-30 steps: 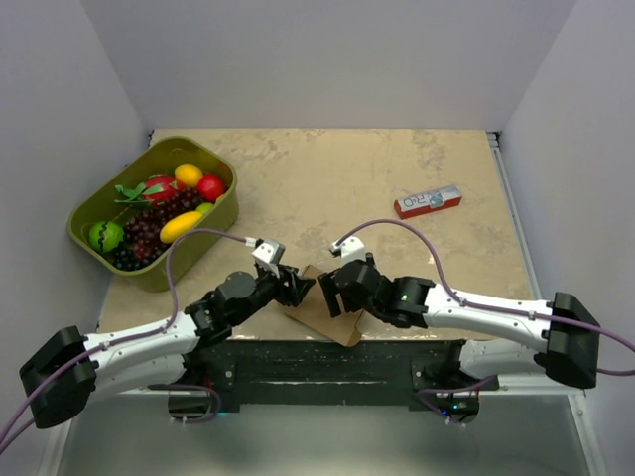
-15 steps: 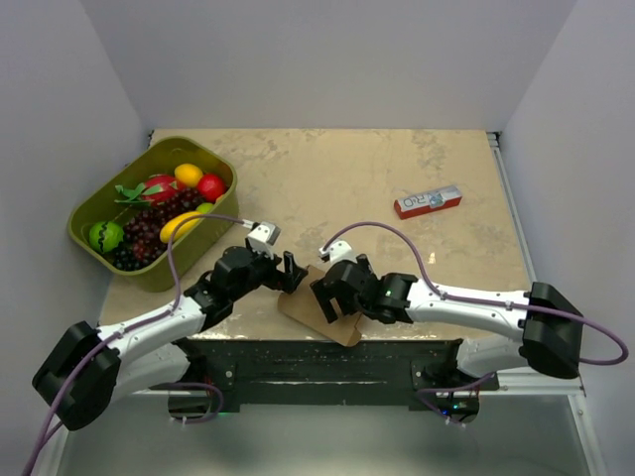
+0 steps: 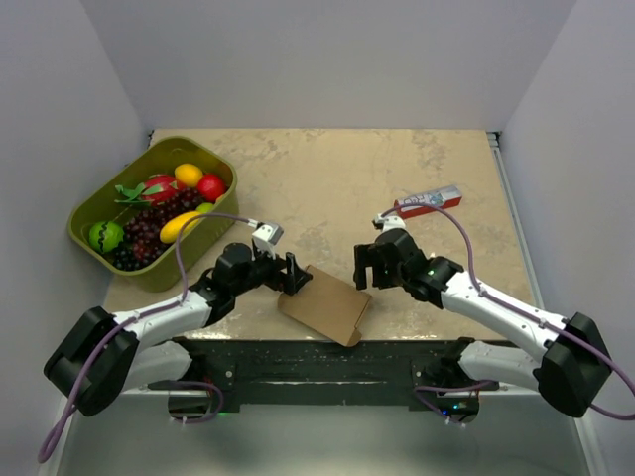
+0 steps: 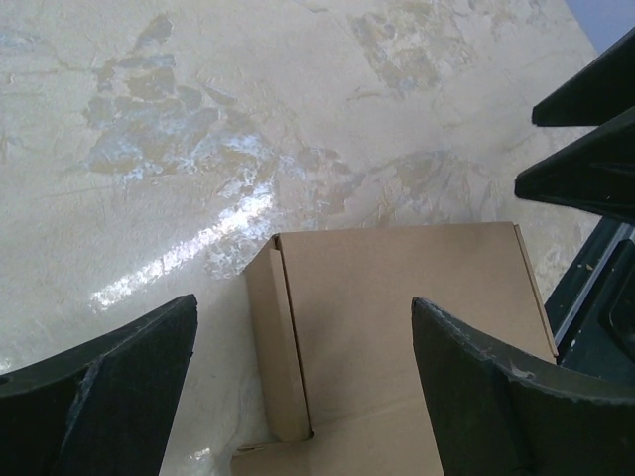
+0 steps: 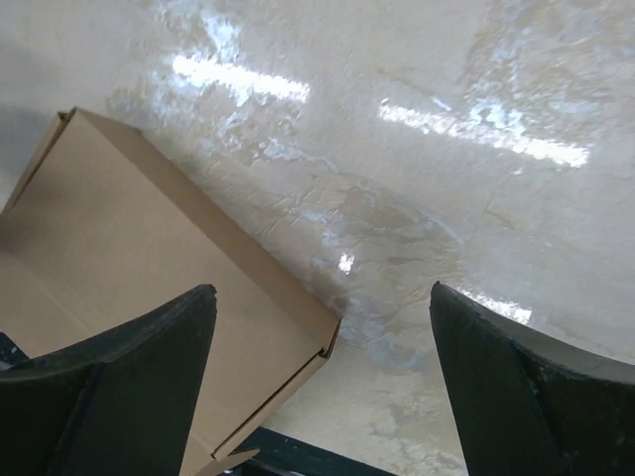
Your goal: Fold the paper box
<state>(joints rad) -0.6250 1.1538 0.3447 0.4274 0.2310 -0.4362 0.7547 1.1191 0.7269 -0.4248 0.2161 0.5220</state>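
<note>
Paper box point(image 3: 324, 304): plain brown cardboard, lying flat and closed at the near edge of the table point(image 3: 327, 178), between the two grippers. One corner points toward the arm bases. In the left wrist view the box point(image 4: 397, 297) shows a narrow side panel along its left end. In the right wrist view the box point(image 5: 129, 288) shows a clean top face and one corner seam.

Far left: an olive-green bin point(image 3: 164, 270) stands on the table, well apart from the box. It holds dark grapes, red fruit, yellow fruit and two green pieces.

Left gripper point(image 3: 295, 273): positioned at the box's upper left end. Its fingers point(image 4: 99, 397) are spread wide. The left end of the box lies in the gap between them, and neither finger is closed on the cardboard. Whether the tips touch the box cannot be told.

Right gripper point(image 3: 365, 266): positioned just beside the box's upper right corner, over the table top. Its fingers point(image 5: 526, 387) are likewise spread wide and pinch nothing. Mostly bare table surface shows between them, with the box's corner toward the left finger.

Far right: a narrow red-and-white carton point(image 3: 429, 201) lies on the table beyond the right gripper, well apart from the box. The right arm's cable loops across its left end in the top view.
</note>
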